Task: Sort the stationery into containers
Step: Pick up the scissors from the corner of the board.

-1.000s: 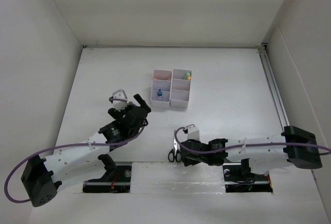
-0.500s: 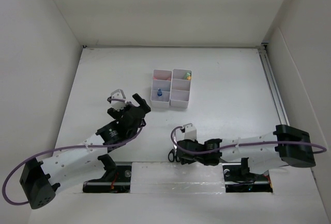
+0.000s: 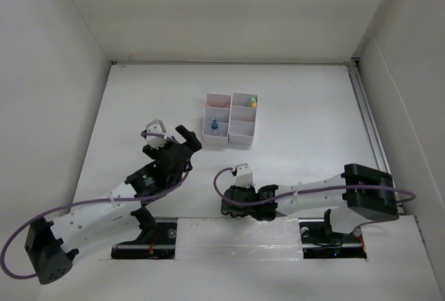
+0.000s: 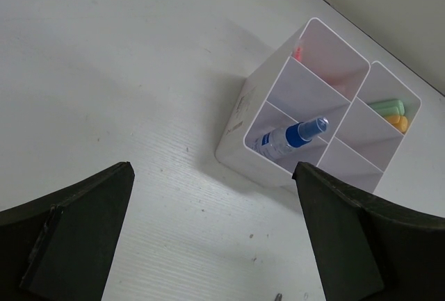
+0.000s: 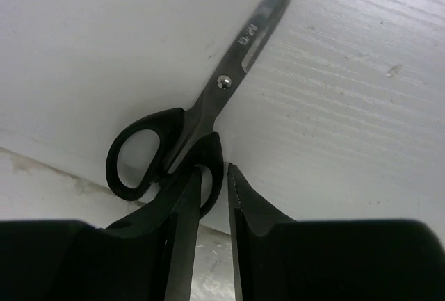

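The black-handled scissors [image 5: 163, 144] lie at the table's near edge, blades pointing away. My right gripper [image 5: 214, 190] is low over them, its jaws nearly closed around the rim of one handle ring. In the top view the right gripper [image 3: 233, 200] covers most of the scissors [image 3: 227, 208]. The white organizer [image 3: 240, 134] stands at mid table. It holds a blue-capped bottle [image 4: 288, 137], a green marker [image 4: 386, 106] over an orange item [image 4: 396, 121], and something pink [image 4: 297, 52]. My left gripper [image 3: 170, 136] is open and empty, left of the organizer [image 4: 243, 127].
White walls enclose the table on the left, back and right. A metal rail [image 3: 368, 124] runs along the right edge. The table's near lip [image 5: 42, 176] lies just under the scissors' handles. Both arm bases sit at the near edge.
My right arm has reached left and lower onto the scissors' handles, now covering them from above. My left gripper has barely moved.
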### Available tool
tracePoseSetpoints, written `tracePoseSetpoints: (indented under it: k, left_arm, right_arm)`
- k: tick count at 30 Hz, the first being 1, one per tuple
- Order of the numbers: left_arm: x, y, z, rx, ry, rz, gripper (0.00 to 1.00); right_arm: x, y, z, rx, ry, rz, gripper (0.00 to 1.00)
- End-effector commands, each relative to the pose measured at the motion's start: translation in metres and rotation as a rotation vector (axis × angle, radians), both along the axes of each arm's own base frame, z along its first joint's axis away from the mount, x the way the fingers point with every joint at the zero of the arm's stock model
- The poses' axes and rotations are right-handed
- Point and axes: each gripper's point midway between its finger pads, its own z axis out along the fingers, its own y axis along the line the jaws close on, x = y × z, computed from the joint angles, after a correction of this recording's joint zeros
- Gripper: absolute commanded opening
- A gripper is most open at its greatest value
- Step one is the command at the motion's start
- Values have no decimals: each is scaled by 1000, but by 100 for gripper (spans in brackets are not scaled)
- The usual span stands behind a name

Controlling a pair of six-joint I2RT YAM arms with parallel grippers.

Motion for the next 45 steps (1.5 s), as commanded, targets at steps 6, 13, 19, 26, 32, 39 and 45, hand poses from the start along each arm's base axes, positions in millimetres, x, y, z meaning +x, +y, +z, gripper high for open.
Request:
tracePoseSetpoints:
  k: [6,13,19,26,32,39,45]
  left_arm:
    - [1,2,9,-16,-29,-1,100]
    - [1,2,9,-16,-29,-1,100]
    - [1,3,9,-13,-32,7,100]
    - [2,4,7,-3,-30,17,100]
    - [2,6,7,-10,-29,30,100]
    - [4,1,3,-5,-19,22,100]
    - [6,-1,1,-5,-26,19,100]
  right_arm:
    - [-9,-15,-25,-112,62,-3,20]
    - [-8,-34,-27,-158,53,-40,0]
    - [15,-42,22,-106,-90,-75,0]
    - [42,-44,69,-12,-261,-128,0]
    - [85,-53,119,6,-505,-258,0]
    - [158,-72,176,33,-775,-426,0]
    - [220,-81,229,78,-960,-339,0]
